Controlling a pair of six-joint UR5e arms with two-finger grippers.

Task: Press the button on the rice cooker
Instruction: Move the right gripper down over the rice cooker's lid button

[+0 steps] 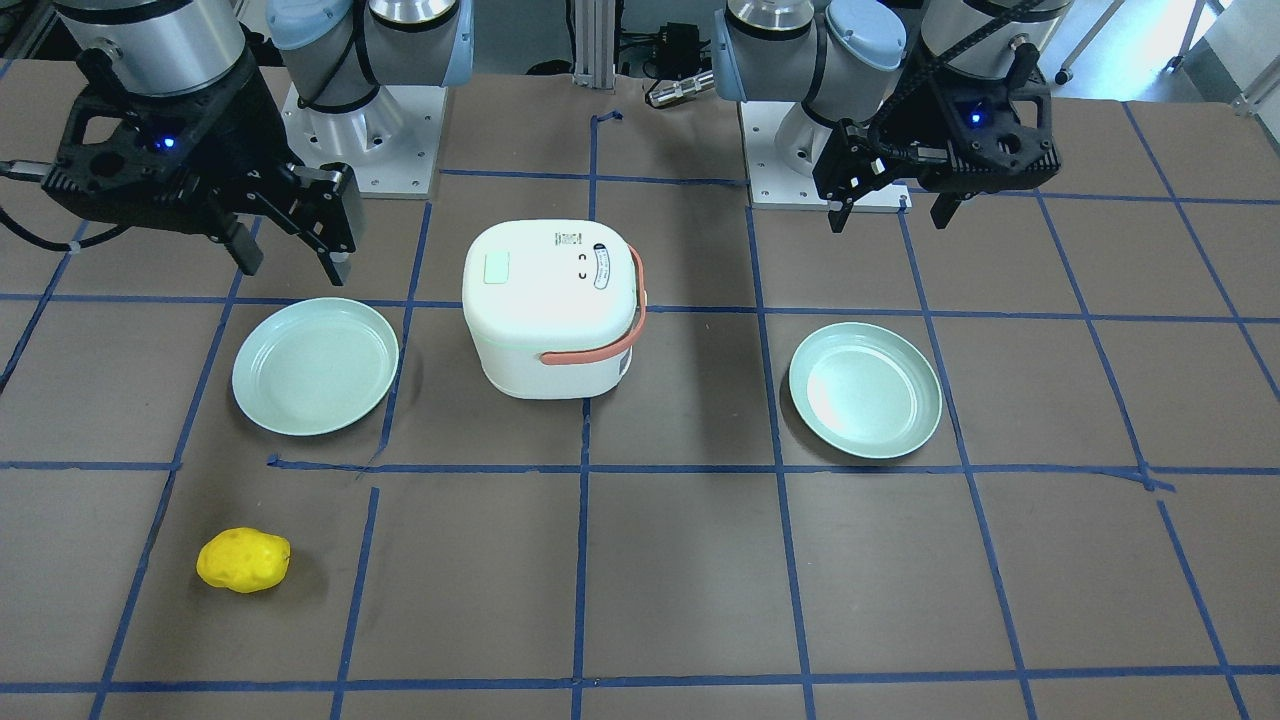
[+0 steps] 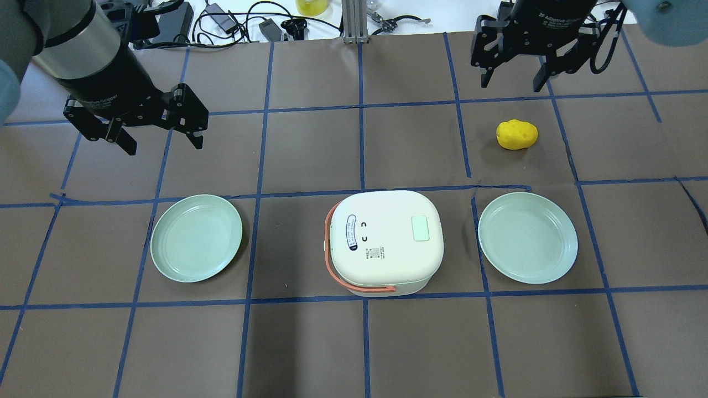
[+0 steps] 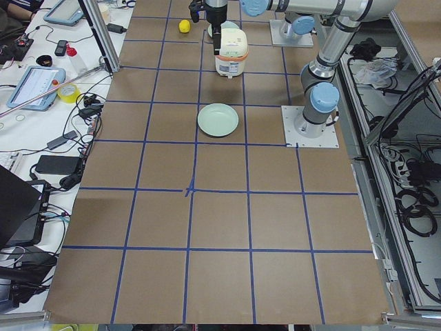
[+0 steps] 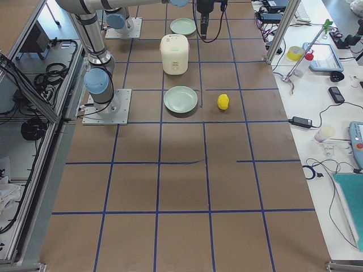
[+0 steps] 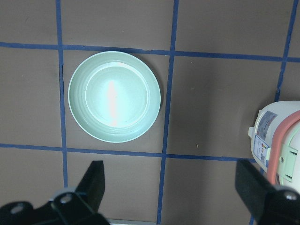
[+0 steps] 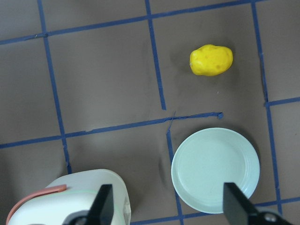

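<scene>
The white rice cooker (image 2: 381,243) with a salmon handle stands at the table's middle, lid shut. Its pale green button (image 2: 421,228) is on the lid's top and also shows in the front-facing view (image 1: 497,268). My left gripper (image 2: 160,124) is open and empty, hanging in the air near the left plate and well left of the cooker. My right gripper (image 2: 511,83) is open and empty, high above the far right of the table. The left wrist view shows the cooker's edge (image 5: 281,140) at its right. The right wrist view shows the cooker (image 6: 70,197) at its lower left.
A pale green plate (image 2: 196,237) lies left of the cooker and another (image 2: 527,236) lies right of it. A yellow lemon-like object (image 2: 517,134) lies beyond the right plate, below my right gripper. Blue tape lines grid the brown table.
</scene>
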